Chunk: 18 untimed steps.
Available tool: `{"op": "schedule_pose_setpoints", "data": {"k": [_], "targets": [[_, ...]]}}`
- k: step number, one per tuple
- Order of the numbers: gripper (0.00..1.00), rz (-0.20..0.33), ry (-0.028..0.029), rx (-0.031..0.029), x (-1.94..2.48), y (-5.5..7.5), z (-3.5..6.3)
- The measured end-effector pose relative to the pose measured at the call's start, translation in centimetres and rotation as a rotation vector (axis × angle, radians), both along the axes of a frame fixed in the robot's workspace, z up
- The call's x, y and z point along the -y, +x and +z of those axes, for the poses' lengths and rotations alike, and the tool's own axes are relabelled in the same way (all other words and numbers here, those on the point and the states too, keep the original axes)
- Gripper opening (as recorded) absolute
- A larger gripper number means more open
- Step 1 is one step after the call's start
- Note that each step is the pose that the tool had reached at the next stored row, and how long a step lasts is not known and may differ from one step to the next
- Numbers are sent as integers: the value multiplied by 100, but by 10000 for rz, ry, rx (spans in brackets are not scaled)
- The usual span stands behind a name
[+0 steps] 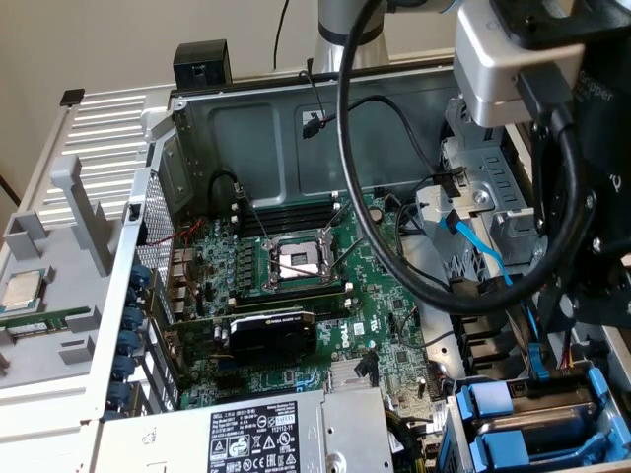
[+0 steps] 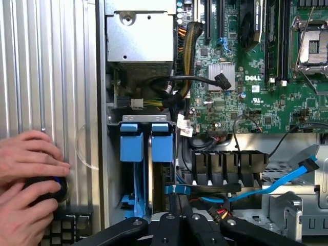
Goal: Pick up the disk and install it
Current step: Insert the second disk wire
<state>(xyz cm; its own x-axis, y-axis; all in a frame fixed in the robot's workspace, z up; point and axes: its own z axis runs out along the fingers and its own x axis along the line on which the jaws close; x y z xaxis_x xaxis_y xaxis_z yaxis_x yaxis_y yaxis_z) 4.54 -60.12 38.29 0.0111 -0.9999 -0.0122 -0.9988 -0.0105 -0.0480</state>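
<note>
The disk point(image 2: 162, 148) stands on edge in the drive bay of the open computer case, its blue carrier frame facing the wrist camera. A second blue carrier point(image 2: 131, 146) sits in the slot beside it. My gripper point(image 2: 177, 197) is above and to the side of the disk's carrier, its black fingers point(image 2: 168, 220) clear of the frame. In the exterior view the two blue carriers point(image 1: 493, 406) show at the case's lower right corner, under the arm's black wrist housing point(image 1: 601, 197).
A blue data cable point(image 2: 277, 182) and black power leads run close beside the fingers. The grey power supply point(image 2: 138, 36) lies beyond the bay, next to the motherboard point(image 1: 296, 296). A person's hands point(image 2: 28, 164) rest on a black knob outside the case wall.
</note>
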Motion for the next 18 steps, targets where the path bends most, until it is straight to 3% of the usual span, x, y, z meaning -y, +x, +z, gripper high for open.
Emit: {"op": "schedule_pose_setpoints", "data": {"k": [18], "targets": [[11,3266,2,0,0,0,-1]]}}
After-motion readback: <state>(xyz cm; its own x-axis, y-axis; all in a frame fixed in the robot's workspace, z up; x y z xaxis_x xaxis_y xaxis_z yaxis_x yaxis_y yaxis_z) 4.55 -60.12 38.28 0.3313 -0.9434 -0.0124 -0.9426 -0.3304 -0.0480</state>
